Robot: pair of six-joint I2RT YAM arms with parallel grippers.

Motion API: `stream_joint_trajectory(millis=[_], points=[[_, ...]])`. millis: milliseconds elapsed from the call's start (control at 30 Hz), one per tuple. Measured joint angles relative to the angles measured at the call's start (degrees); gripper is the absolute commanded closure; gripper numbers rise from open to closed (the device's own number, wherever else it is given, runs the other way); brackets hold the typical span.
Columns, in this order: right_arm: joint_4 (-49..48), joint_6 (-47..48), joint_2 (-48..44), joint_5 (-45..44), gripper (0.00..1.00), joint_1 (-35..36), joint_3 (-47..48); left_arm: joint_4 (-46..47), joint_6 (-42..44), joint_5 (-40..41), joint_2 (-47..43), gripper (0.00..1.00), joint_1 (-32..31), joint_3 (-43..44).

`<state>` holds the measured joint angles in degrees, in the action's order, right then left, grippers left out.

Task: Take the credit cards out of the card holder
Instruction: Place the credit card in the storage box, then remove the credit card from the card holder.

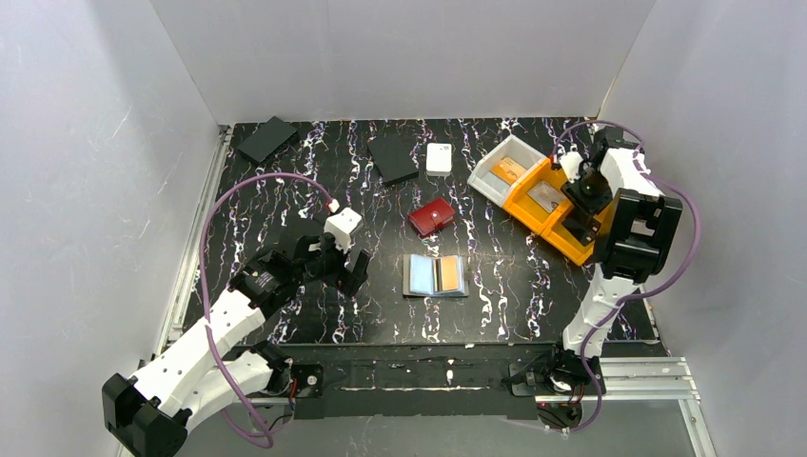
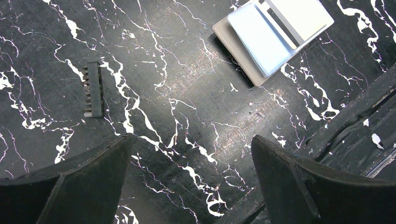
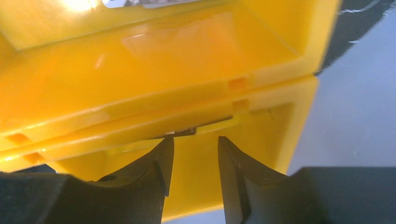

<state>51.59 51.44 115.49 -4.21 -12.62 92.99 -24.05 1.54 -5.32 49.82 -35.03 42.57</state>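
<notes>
From above, the card holder (image 1: 436,293) lies spread open in the middle of the table (image 1: 285,190), between the two arms. An empty light blue sleeve (image 1: 419,275) sits in its left half and an orange card (image 1: 447,275) in its right, which looks ready to be pulled. The left gripper (image 1: 344,265) hovers just to the holder's left. The right gripper (image 1: 579,227) hangs well away, over the yellow bin (image 1: 557,236) at the far right, which looks like the drop-off spot.

The left wrist camera shows that gripper (image 2: 190,140) spread wide with only bare table between the jaws. The holder (image 2: 236,56) is up ahead, within an easy reach.

The right wrist camera shows the other gripper (image 3: 195,140) low inside the bin (image 3: 163,70), its jaws parted a little and gripping nothing. A thin flat edge rests against the bin wall just past them. I can't tell whether it is a card.
</notes>
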Motion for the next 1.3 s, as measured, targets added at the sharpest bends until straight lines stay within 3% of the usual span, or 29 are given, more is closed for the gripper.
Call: stream_joint_trajectory(millis=[200,300,433,567,633,767,900,1067,1200,1300], points=[[-2.48,-1.27,-5.04,-0.99,0.5,0.0,-0.07,0.15,-0.06,-0.22,-0.27,0.02,0.0,-0.41],[-1.98,-1.93,-10.06,2.95,0.5,0.0,-0.07,0.42,-0.39,-1.36,-0.92,0.02,0.01,-1.06],[-0.67,-2.65,-18.22,14.87,0.46,-0.02,-1.81,1.61,-2.15,-5.16,-1.06,0.02,0.46,-1.25],[-0.83,-5.49,-32.07,34.06,0.4,1.33,-14.49,4.88,-7.65,-11.17,0.17,0.02,0.9,-1.33],[-1.54,-7.83,-35.56,39.56,0.4,3.34,-19.15,7.37,-12.81,-14.33,2.07,0.02,0.96,-1.3],[-7.87,-17.63,-39.77,49.87,0.43,13.6,-30.4,16.17,-27.97,-20.27,8.0,0.04,0.32,-1.71],[-21.33,-34.21,-39.34,56.24,0.47,22.01,-39.93,25.34,-40.32,-20.61,12.21,0.06,-3.91,-2.97],[-40.95,-57.78,-38.71,57.19,0.47,22.89,-51.64,34.08,-49.78,-17.03,19.23,0.13,-9.93,-2.99],[-48.24,-67.79,-38.6,54.51,0.48,23.78,-56.02,38.41,-53.68,-14.6,25.65,0.19,-11.39,-2.99],[-52.12,-71.99,-38.6,51.9,0.5,24.37,-56.48,40.63,-55.66,-12.86,30.33,0.29,-11.98,-2.99]])
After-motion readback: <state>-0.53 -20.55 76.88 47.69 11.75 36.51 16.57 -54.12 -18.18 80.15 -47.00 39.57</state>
